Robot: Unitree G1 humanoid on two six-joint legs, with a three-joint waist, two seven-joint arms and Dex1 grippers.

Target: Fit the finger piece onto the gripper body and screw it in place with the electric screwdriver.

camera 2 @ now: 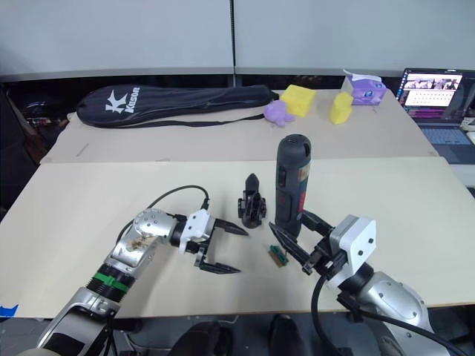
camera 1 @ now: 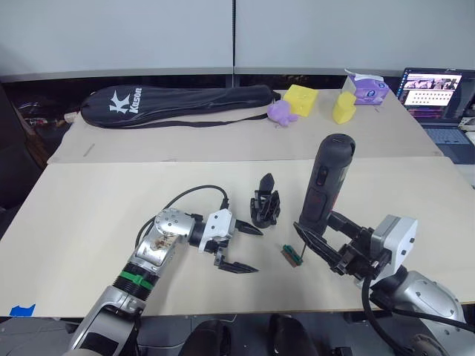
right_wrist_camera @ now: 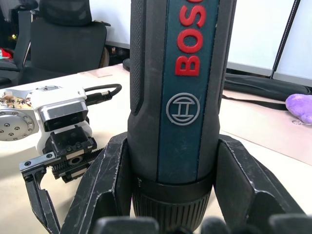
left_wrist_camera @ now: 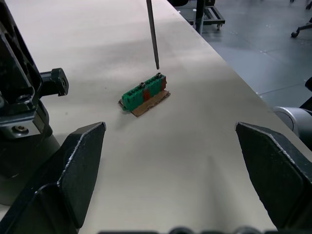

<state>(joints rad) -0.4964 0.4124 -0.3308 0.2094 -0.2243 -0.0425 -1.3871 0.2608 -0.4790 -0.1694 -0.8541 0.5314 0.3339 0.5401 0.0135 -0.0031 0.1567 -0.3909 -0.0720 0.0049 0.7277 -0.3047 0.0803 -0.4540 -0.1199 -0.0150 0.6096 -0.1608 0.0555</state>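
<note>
Surface: pale beige table (camera 1: 89,215), second table behind, grey wall panels beyond.
Tool: Bosch electric screwdriver (camera 1: 325,182), upright, leaning slightly, bit (left_wrist_camera: 152,34) pointing down at the tabletop.
Right gripper (camera 1: 320,236): both black fingers clamped round the lower barrel of the screwdriver, one on each side of the collar.
Bit tip: poised just above the small green-and-brown terminal block (left_wrist_camera: 145,94), close to one of its screw heads; contact cannot be told.
Gripper body (camera 1: 265,204): standing on the table just beside the screwdriver, on the left-gripper side, clear of the bit; one pointed finger sticking upward, long axis near vertical.
Finger piece: not made out as a loose part.
Left gripper (camera 1: 239,248): spread wide, holding nothing, on the far side of the gripper body from the screwdriver, fingers aimed toward bit and terminal block.
Nearer arm: left for the gripper body; right already committed to the tool.
Key relation: likely a sideways shift of the bit from the terminal block toward the gripper body.
Writing: red "BOS…" and round emblem on the barrel; white "Kason" with a K logo on the black racket bag (camera 1: 178,102), far beyond the tool.
Other: laptop (camera 1: 434,93) with lit screen, text unreadable.
</note>
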